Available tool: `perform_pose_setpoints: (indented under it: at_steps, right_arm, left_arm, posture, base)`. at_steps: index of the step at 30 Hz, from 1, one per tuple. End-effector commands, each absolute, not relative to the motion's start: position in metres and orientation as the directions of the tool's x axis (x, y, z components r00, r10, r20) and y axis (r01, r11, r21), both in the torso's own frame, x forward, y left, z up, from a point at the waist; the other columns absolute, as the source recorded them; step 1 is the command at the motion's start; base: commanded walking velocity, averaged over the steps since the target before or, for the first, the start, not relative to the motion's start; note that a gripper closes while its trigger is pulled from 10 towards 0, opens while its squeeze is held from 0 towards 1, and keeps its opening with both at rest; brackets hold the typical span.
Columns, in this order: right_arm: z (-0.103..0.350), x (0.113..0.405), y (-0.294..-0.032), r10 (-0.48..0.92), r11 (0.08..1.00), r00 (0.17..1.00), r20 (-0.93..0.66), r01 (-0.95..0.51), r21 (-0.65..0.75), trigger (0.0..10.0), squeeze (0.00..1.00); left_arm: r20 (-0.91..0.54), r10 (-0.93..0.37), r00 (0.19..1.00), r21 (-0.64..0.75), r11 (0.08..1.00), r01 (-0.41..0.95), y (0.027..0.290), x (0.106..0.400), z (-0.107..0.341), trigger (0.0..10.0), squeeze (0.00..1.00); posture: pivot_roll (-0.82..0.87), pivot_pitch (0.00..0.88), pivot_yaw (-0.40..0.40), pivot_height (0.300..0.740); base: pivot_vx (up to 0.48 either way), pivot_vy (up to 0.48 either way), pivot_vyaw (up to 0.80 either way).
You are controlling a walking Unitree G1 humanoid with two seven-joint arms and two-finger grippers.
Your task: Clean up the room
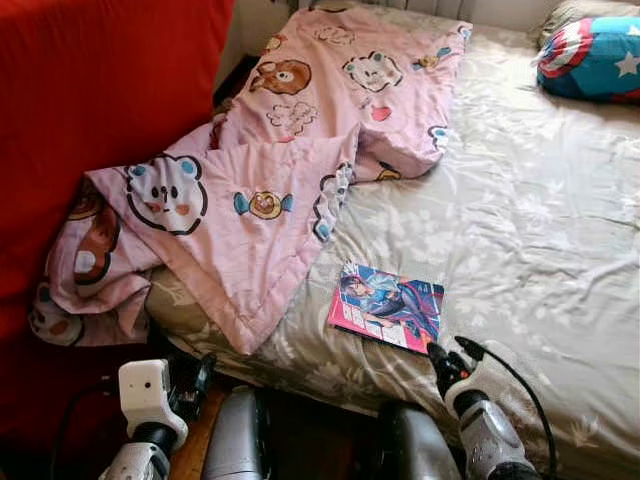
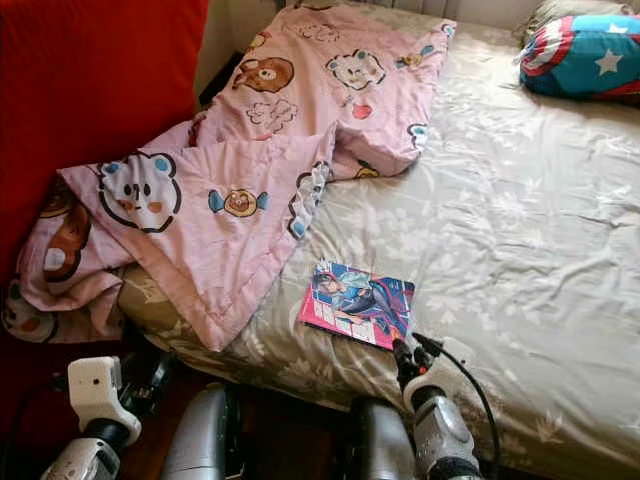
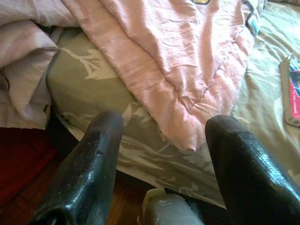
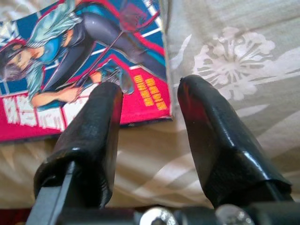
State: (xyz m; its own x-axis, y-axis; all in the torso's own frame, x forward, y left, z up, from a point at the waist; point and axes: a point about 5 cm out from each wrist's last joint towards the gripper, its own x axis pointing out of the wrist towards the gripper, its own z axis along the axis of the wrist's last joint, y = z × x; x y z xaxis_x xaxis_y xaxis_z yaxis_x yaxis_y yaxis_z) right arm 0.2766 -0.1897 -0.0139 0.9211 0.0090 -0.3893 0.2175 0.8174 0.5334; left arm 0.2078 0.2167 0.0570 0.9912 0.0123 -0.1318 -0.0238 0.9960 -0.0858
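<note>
Bed (image 1: 520, 230) cut off on the right and far side; its near-left corner shows bare between folds of the blanket (image 1: 270, 190), which hangs off the left edge against a red panel (image 1: 90, 120). One book (image 1: 387, 306), flat near the bed's near edge, cover up, full outline visible. One pillow (image 1: 592, 55) far right, partly cropped. Right gripper (image 4: 150, 117) sits just near of the book's near-right corner, fingers (image 4: 93, 136) parted, nothing between them, over the sheet. Left gripper (image 3: 161, 154) raised, by the near-left bed corner, fingers spread wide, empty, facing the blanket's hanging tip. Right half of the mattress is bare sheet, open room.
</note>
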Motion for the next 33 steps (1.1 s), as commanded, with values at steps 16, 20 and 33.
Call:
perform_pose_setpoints:
  at_steps: [16, 20, 33]
  right_arm:
    - [-0.014, 0.276, -0.198, -0.045, 0.721, 0.925, -0.377, 0.291, 0.629, 10.0, 0.0]
    - [-0.008, 0.282, -0.195, -0.004, 0.707, 0.944, -0.329, 0.235, 0.667, 10.0, 0.0]
    - [-0.009, 0.28, -0.207, -0.037, 0.619, 0.935, -0.353, 0.299, 0.726, 10.0, 0.0]
  left_arm:
    - [-0.217, 0.032, 0.976, -0.065, 0.997, -0.047, 0.228, 0.179, 0.058, 10.0, 0.0]
    - [-0.23, 0.029, 0.973, -0.064, 0.997, -0.045, 0.228, 0.176, 0.059, 10.0, 0.0]
    - [-0.251, 0.041, 0.967, -0.034, 0.998, -0.051, 0.234, 0.164, 0.066, 10.0, 0.0]
  posture:
    - [0.22, 0.303, 0.009, 0.592]
    - [0.23, 0.309, 0.015, 0.592]
    - [0.27, 0.329, 0.041, 0.592]
  base:
    - [0.0, 0.0, 0.0]
    - [0.0, 0.0, 0.0]
    - [0.0, 0.0, 0.0]
